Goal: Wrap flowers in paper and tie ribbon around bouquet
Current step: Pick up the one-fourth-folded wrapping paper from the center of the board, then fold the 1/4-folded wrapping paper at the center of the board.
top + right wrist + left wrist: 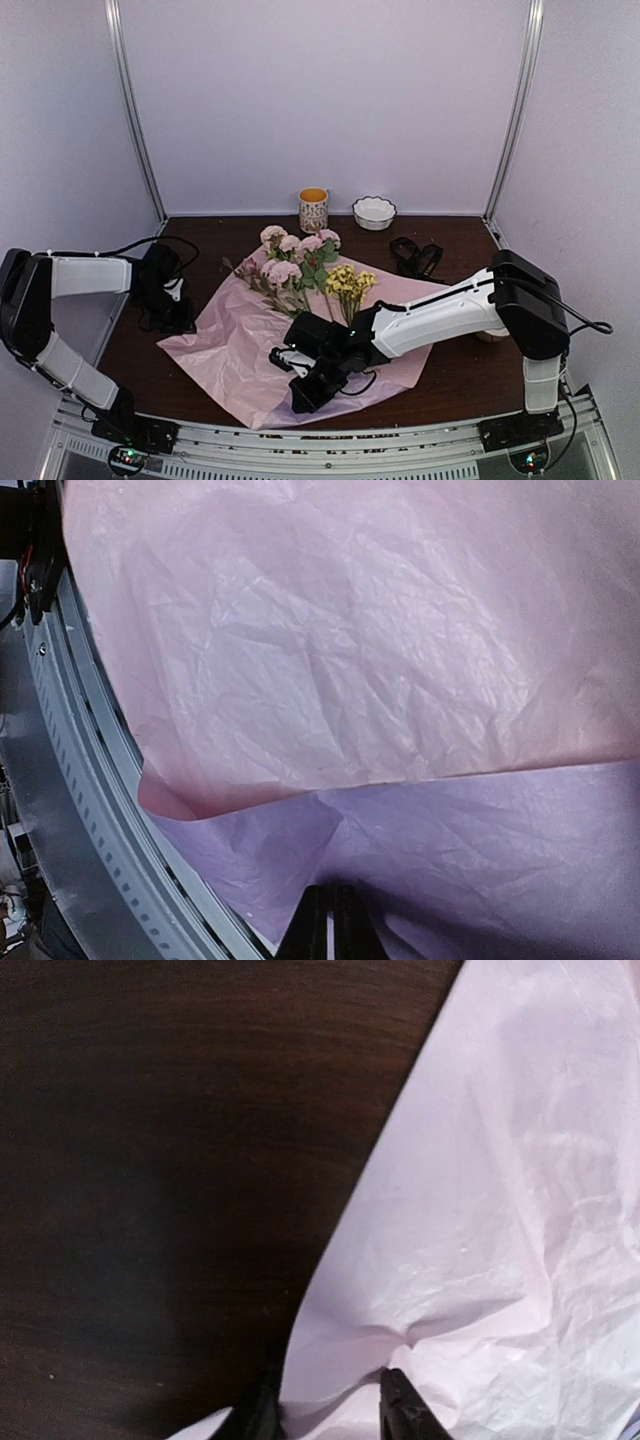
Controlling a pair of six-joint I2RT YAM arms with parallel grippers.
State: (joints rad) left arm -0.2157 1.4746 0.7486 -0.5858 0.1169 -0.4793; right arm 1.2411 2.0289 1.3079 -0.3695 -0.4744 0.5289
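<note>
We find the paper (235,345) spread flat on the dark wooden table (455,372), one corner reaching the near edge. The flowers (300,262) lie on its far part, heads pointing away from the arms and stems running back over the sheet. The ribbon (417,257) lies in loose loops on the bare table, just beyond the paper's right far edge.

The left gripper (330,1412) sits at the sheet's left edge. Its fingers (405,1412) stand apart on either side of a raised fold of paper. That fold is not yet clamped.

The right gripper (327,920) is low over the near part of the sheet, fingertips clenched together against the paper. We cannot see whether any paper is pinched between them.

A patterned cup (313,210) and a white bowl (374,212) stand at the far edge.
</note>
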